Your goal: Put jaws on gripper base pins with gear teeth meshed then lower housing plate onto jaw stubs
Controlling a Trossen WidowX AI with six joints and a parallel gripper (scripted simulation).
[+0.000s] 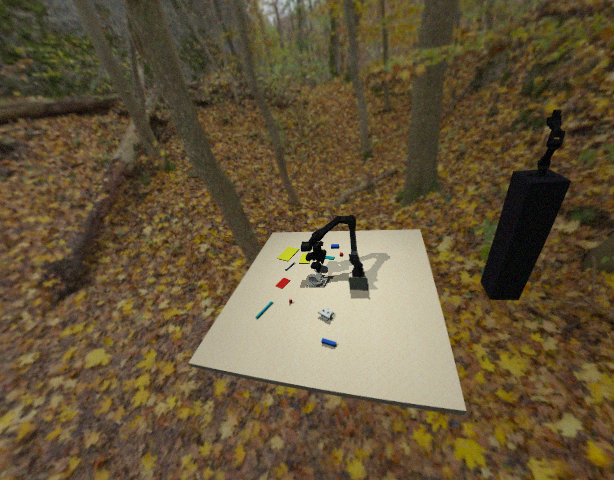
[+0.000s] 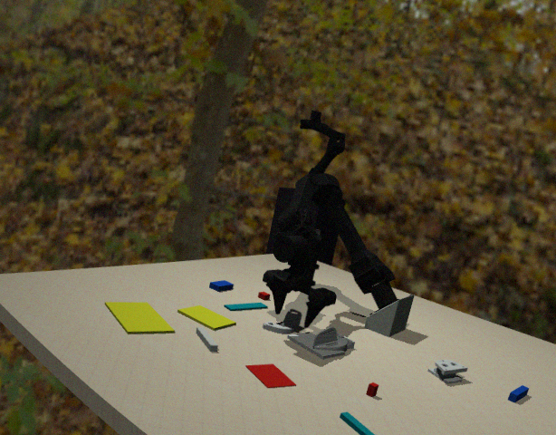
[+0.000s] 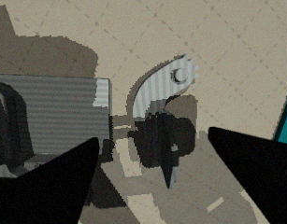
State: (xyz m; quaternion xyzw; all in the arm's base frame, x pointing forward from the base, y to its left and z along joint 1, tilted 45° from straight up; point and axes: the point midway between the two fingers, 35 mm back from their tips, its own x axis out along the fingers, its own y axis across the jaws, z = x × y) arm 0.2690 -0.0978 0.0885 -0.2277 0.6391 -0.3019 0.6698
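The grey gripper base (image 2: 302,342) (image 3: 64,98) lies on the table. One jaw (image 2: 327,338) (image 3: 13,121) with an upright grip fin sits on it; whether it is seated on its pin is not clear. The loose jaw (image 2: 274,327) (image 3: 154,89) lies flat beside the base, toothed end away from my hand in the wrist view, its dark upright fin nearer. My gripper (image 1: 320,269) (image 2: 292,319) (image 3: 154,137) is open and empty, pointing down, with its fingertips either side of that fin, not gripping it. The pale housing plate (image 1: 326,312) (image 2: 451,365) rests on a small stand.
A grey wedge-shaped block (image 2: 389,318) stands by the arm's foot. Around lie yellow plates (image 2: 140,317) (image 2: 206,316), a grey bar (image 2: 206,339), a red plate (image 2: 271,375), teal strips (image 2: 245,306) (image 1: 264,310), small red blocks (image 2: 263,295) (image 2: 371,389) and blue blocks (image 2: 221,285) (image 2: 518,393).
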